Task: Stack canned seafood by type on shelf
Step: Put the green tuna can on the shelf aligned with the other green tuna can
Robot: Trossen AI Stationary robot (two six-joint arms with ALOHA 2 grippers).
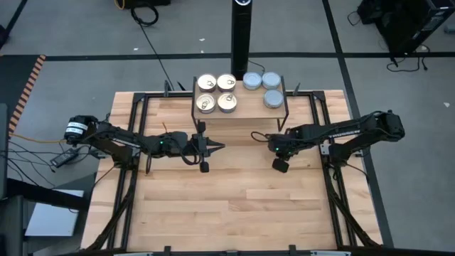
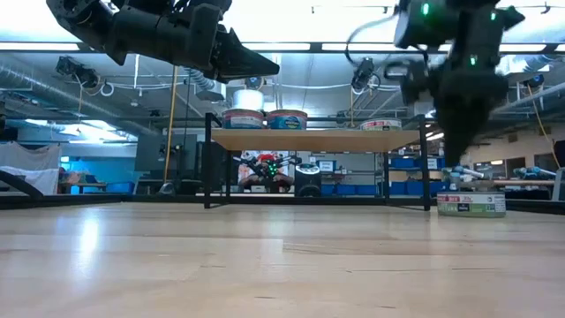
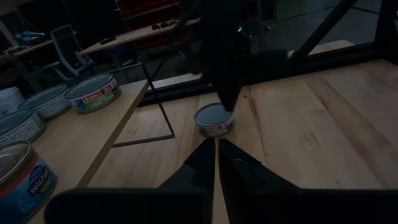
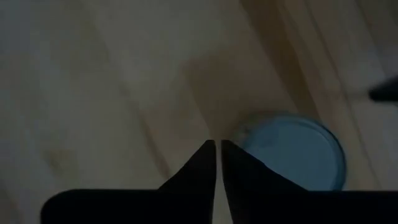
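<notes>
The shelf [image 1: 242, 115] stands at the table's far middle. On it lie four gold-lidded tins [image 1: 216, 93] on the left in a square and three blue-grey-lidded tins [image 1: 263, 87] on the right, all flat on the board. One more blue-grey tin [image 4: 292, 152] rests on the table in front of the shelf's right leg; it also shows in the low view [image 2: 470, 205]. My right gripper [image 2: 455, 163] is shut, points down and hangs just above this tin's edge, hiding it in the high view. My left gripper [image 1: 215, 147] is shut and empty in front of the shelf, pointing toward the table's right.
A black post [image 1: 242, 35] stands behind the shelf on the floor. Black frame rails [image 1: 135, 142] run along the table's left and right sides. The shelf's thin black legs [image 3: 158, 109] stand close to the loose tin. Bare wood lies toward the near edge [image 1: 234, 213].
</notes>
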